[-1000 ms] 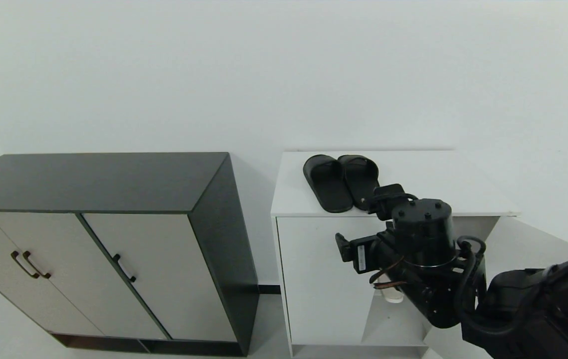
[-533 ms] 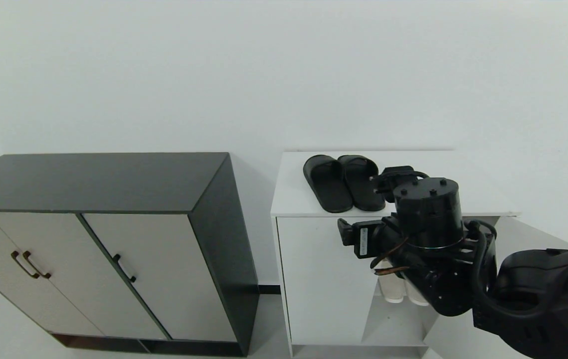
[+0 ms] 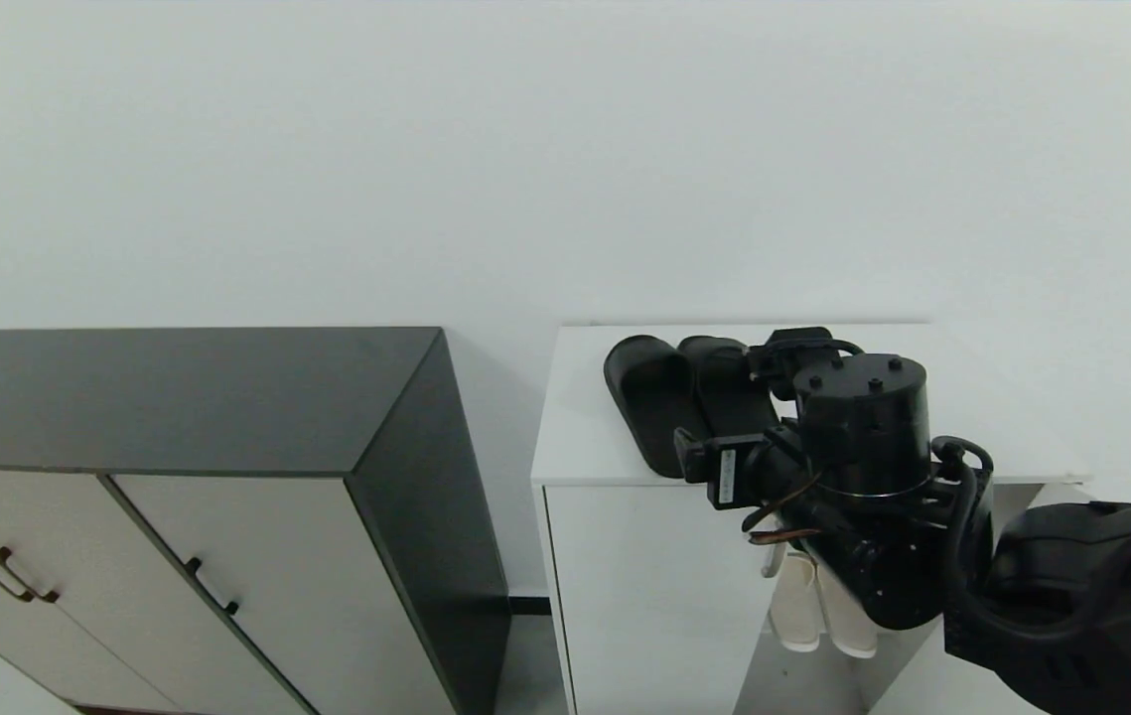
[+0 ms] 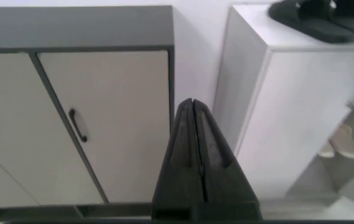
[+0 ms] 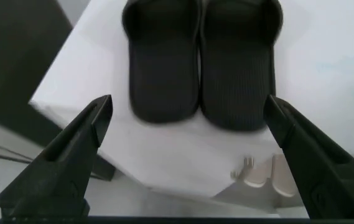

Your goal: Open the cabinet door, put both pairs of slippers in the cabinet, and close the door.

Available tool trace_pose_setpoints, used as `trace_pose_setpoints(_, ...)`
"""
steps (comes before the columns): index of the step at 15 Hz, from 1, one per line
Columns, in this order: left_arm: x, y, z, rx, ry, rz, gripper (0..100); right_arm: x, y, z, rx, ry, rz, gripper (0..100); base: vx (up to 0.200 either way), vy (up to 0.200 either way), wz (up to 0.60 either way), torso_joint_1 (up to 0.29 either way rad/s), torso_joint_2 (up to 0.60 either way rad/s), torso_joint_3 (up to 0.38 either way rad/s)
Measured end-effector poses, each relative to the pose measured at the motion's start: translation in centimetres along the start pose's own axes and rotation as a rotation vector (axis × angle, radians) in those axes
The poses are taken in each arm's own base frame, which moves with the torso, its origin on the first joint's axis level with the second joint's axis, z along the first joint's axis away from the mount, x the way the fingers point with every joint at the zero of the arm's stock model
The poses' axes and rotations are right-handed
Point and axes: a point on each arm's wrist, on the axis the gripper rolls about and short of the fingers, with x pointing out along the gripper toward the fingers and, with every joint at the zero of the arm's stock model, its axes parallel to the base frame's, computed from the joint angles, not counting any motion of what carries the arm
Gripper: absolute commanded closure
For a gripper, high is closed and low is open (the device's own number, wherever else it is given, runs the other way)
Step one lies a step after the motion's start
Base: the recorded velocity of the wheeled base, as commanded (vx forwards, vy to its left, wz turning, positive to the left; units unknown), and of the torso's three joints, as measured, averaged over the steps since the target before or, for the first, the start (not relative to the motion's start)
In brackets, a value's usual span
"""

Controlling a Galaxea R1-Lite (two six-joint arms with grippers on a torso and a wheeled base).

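- Head view: the black slippers [image 3: 652, 399] lie side by side on top of the white stand [image 3: 580, 432], near its front edge. Their long axis runs front to back, with the strap ends at the back. My right arm hangs in front of the stand's right half, wrist level with its top, partly covering the pair. The pale slippers [image 3: 818, 616] sit on a shelf inside the stand, below the top. The cabinet [image 3: 178, 397] stands just left of the stand, with a dark matte top and side, and all three pale doors [image 3: 257, 586] are shut.
- Left wrist view: the left gripper [image 4: 193, 106] is clenched on nothing, jaws pressed flat together, pointing at the gap between cabinet and stand. The nearer door's slim dark handle [image 4: 77, 124] lies left of the stand. I judge this arm the better placed for the door.
- Right wrist view: the right gripper [image 5: 188, 104] is spread wide and empty, its jaws straddling the black pair from the stand's front edge. The heels face me, so the slippers lie straight ahead and the opening crosses their long axis.
- They look like soft moulded foam with faintly ribbed footbeds and broad smooth straps, and the stand's top is smooth and white.
- I reckon one squeeze across both heels could take the pair, though the door is not yet open.
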Motion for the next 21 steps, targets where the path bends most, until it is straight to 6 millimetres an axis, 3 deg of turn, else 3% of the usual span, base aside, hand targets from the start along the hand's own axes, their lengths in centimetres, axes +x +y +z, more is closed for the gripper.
trace_pose_setpoints(4, 0.0, 0.0, 0.0, 0.0, 0.0, 0.001, 100, 0.2, -0.1, -0.3, 0.004, -0.007, 0.002, 0, 0.2, 0.0, 0.0, 0.004, 0.0, 0.004)
trace_pose_setpoints(10, 0.0, 0.0, 0.0, 0.001, -0.001, 0.002, 100, 1.6, 0.6, -1.8, 0.007, -0.034, 0.027, 0, 0.0, 0.0, 0.0, 0.0, 0.0, 0.0)
trace_pose_setpoints(14, 0.0, 0.0, 0.0, 0.001, -0.001, 0.002, 100, 4.5, 0.8, -3.2, -0.03, -0.062, 0.055, 0, 0.0, 0.0, 0.0, 0.0, 0.0, 0.0)
trace_pose_setpoints(21, 0.0, 0.0, 0.0, 0.0, -0.001, 0.001, 100, 9.7, -0.1, -2.6, -0.037, -0.06, 0.008, 0, 0.0, 0.0, 0.0, 0.0, 0.0, 0.0)
